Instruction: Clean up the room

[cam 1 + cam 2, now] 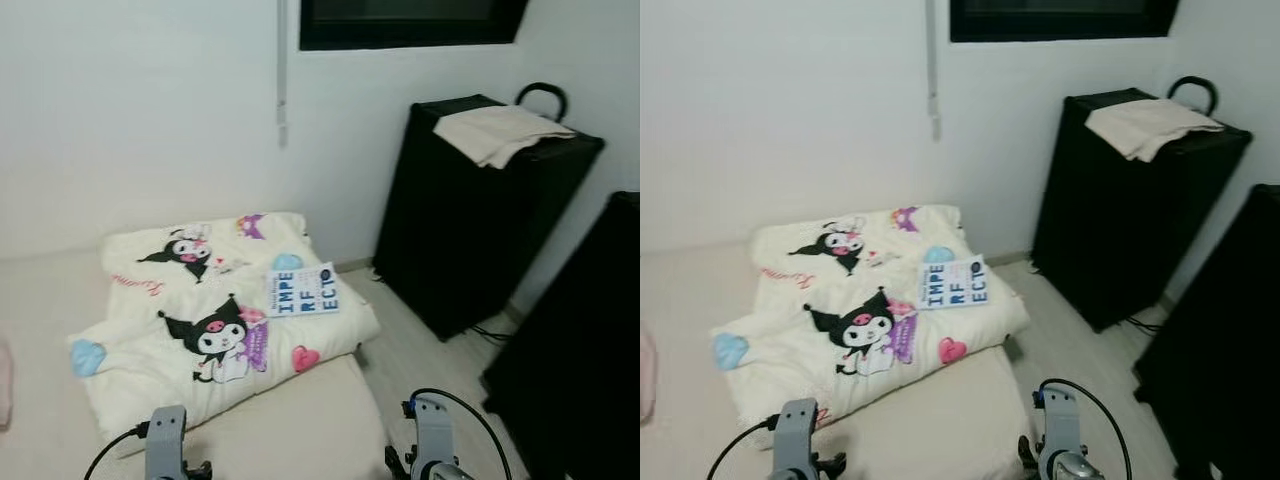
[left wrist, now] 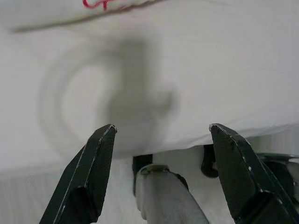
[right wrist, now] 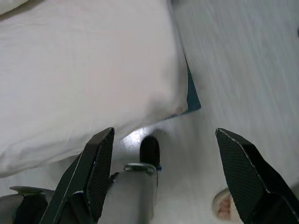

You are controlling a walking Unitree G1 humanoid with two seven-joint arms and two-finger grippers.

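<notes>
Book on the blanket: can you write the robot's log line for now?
book: on folded blanket | left gripper: open, idle | right gripper: open, idle

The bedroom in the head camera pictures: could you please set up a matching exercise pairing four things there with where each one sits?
Things:
1. book
2. folded cloth
3. blanket
4. window

Places:
A. high on the wall
B. spread on the mattress
C. on top of the black cabinet
D. lying on the blanket's right edge

Pairs: 1-D, 2-C, 3-B, 4-A
</notes>
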